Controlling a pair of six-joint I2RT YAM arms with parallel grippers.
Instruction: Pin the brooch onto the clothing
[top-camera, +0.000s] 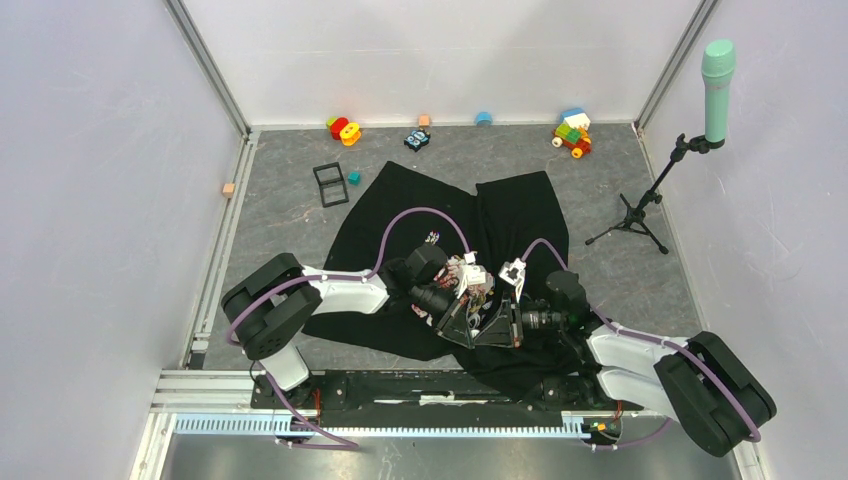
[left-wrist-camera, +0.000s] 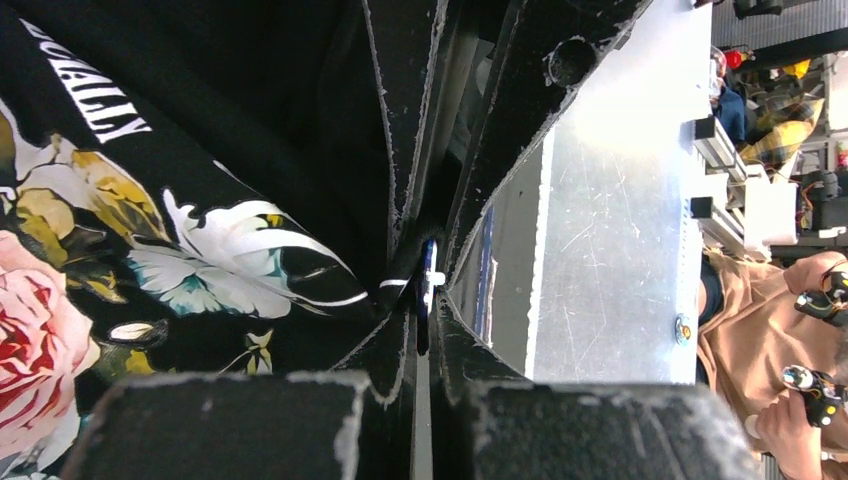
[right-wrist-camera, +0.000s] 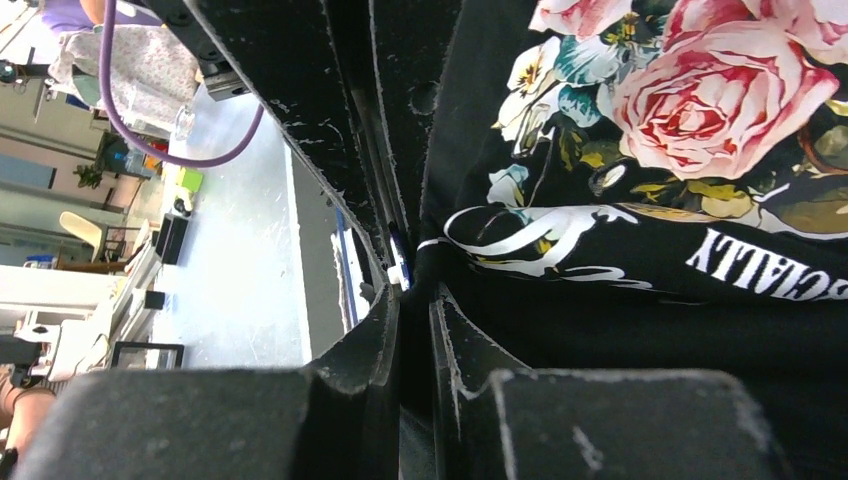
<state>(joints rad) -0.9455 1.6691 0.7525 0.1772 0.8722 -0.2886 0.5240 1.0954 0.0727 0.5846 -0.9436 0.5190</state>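
The clothing (top-camera: 520, 215), a black T-shirt with a rose print, lies spread on the table. My two grippers meet over its near half. In the left wrist view my left gripper (left-wrist-camera: 424, 325) is shut on the brooch (left-wrist-camera: 429, 262), seen edge-on as a thin blue sliver with a white stub. The rose print (left-wrist-camera: 40, 330) lies to its left. In the right wrist view my right gripper (right-wrist-camera: 413, 295) is shut on a raised fold of the black clothing (right-wrist-camera: 560, 330). The brooch (right-wrist-camera: 396, 250) sits just above its left fingertip, against the fold. From above, the left gripper (top-camera: 466, 316) and right gripper (top-camera: 492, 326) hide the brooch.
A black square frame (top-camera: 330, 183) and a teal cube (top-camera: 354, 178) lie off the shirt's far left. Toys (top-camera: 343, 129) and coloured bricks (top-camera: 572, 133) line the back wall. A microphone stand (top-camera: 650, 195) stands at the right. An orange cube (top-camera: 229, 189) sits at the left edge.
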